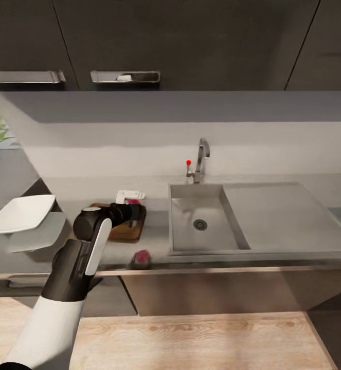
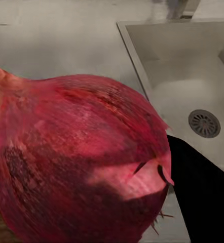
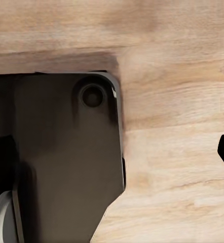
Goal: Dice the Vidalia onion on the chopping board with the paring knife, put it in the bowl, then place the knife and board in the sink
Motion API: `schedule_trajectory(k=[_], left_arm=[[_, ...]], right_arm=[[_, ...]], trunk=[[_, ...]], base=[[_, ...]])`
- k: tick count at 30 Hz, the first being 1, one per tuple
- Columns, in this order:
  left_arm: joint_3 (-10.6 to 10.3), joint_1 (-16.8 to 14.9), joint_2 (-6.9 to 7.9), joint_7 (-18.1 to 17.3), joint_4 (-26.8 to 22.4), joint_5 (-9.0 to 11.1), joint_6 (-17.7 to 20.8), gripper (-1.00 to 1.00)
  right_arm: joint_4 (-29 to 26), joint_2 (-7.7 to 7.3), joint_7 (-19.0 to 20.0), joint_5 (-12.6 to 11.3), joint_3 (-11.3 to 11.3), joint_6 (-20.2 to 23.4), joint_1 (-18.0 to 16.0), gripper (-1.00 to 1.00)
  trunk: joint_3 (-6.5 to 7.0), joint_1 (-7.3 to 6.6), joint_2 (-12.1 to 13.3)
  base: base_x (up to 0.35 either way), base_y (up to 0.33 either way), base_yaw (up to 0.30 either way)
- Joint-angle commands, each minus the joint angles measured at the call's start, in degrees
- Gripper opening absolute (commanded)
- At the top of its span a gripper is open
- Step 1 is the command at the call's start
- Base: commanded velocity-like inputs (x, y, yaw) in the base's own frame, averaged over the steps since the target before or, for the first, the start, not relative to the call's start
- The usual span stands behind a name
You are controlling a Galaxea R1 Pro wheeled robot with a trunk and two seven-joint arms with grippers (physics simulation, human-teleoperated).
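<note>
Head view: left arm (image 1: pixel 90 241) reaches up from the lower left of the frame to the countertop (image 1: pixel 155 226), its black wrist ending over the chopping board (image 1: pixel 125 229), which lies left of centre, just left of the sink (image 1: pixel 203 221). The gripper itself is hidden behind the wrist there.

Left wrist view: the Vidalia onion (image 2: pixel 81 162) sits very close to the camera, dark red and papery, stem tip toward the upper left of the frame. One dark finger (image 2: pixel 203 197) shows at lower right beside it; whether the jaws clamp the onion or merely flank it — cannot tell. Behind, upper right of the frame, the sink basin and round drain (image 2: pixel 203 123).

Head view, further: a small reddish patch (image 1: pixel 141 258) at the counter's front edge, below centre — too blurred to identify. White bowl (image 1: pixel 21 213) at middle left. Tap (image 1: pixel 200 160) with red dot behind the sink. A white object (image 1: pixel 130 196) lies just behind the board.

Right wrist view: a dark plate (image 3: pixel 66 157) over pale wood floor (image 3: pixel 178 152); state of the right gripper cannot be told.
</note>
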Motion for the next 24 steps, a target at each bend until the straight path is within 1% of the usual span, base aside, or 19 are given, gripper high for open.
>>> schedule_trajectory(k=[1, 6, 12, 15, 20, 24], left_arm=[[0.00, 0.00, 0.00, 0.18, 0.00, 0.25, 0.24, -1.00], [0.00, 0.61, 0.01, 0.18, 0.05, 0.25, 0.24, -1.00], [0.00, 0.72, 0.28, 0.18, 0.13, 0.25, 0.24, -1.00], [0.00, 0.73, 0.32, 0.18, 0.14, 0.25, 0.24, -1.00], [0.00, 0.73, 0.36, 0.18, 0.14, 0.25, 0.24, -1.00], [0.00, 0.73, 0.36, 0.18, 0.14, 0.25, 0.24, -1.00]], right_arm=[[-0.15, 0.01, -0.17, 0.40, -0.22, -0.01, 0.04, 1.00], [-0.17, -0.01, -0.14, 0.37, -0.22, 0.01, 0.04, 1.00], [-0.17, -0.01, -0.14, 0.37, -0.23, 0.02, 0.04, 1.00], [-0.17, 0.01, -0.14, 0.37, -0.24, 0.02, 0.04, 1.00], [-0.20, -0.04, -0.14, 0.37, -0.23, 0.02, 0.04, 1.00], [-0.23, -0.07, -0.14, 0.37, -0.26, 0.02, 0.04, 1.00]], trunk=[[-0.08, 0.02, -0.10], [-0.08, 0.02, -0.10], [0.05, 0.02, -0.10], [0.09, 0.02, -0.10], [0.11, 0.02, -0.10], [0.11, 0.02, -0.10]], base=[[-0.128, 0.297, 0.005], [-0.104, 0.300, -0.052], [-0.048, 0.311, -0.242], [0.110, 0.314, -0.178], [0.188, 0.289, -0.037], [0.000, 0.254, -0.004]])
